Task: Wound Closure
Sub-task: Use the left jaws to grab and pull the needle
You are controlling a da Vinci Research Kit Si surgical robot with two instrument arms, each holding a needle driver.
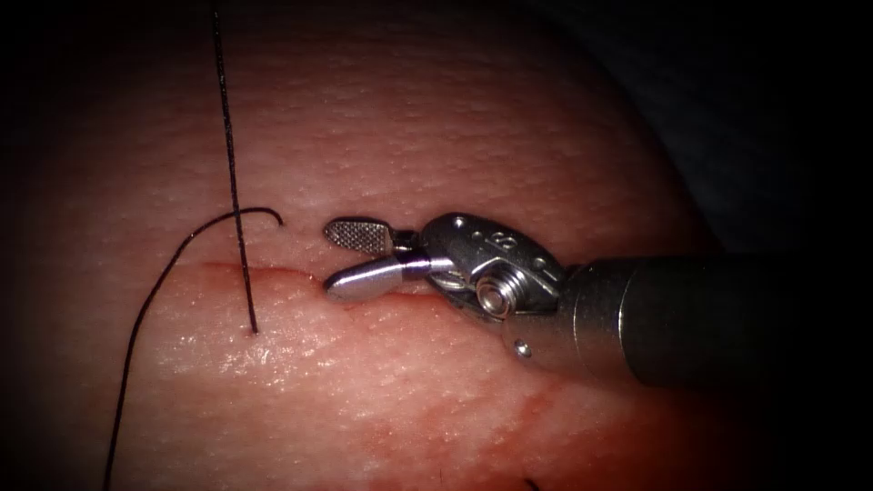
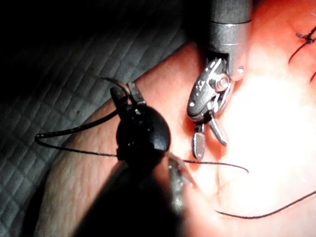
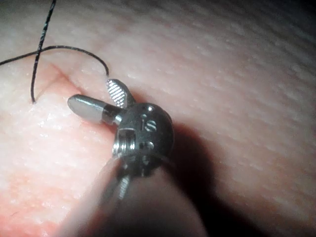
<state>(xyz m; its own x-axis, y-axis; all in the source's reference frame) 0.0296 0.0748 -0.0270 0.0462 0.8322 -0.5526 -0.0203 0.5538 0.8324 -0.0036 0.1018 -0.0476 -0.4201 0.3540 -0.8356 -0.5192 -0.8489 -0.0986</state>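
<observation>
Black thread [image 1: 233, 173] runs down into the tissue [image 1: 436, 136] just below the cut [image 1: 273, 271], near its left end, and a second strand curls to a free end just above the cut. The right tool [image 1: 338, 261] hangs over the cut with jaws spread wide, holding nothing. In the left wrist view the left tool [image 2: 127, 93] grips the needle [image 2: 112, 80] — where along its curve I cannot tell — clear of the tissue. Risk, as I judge it: the open jaws could snag the loose end, or a hard tug could tear the entry point.
</observation>
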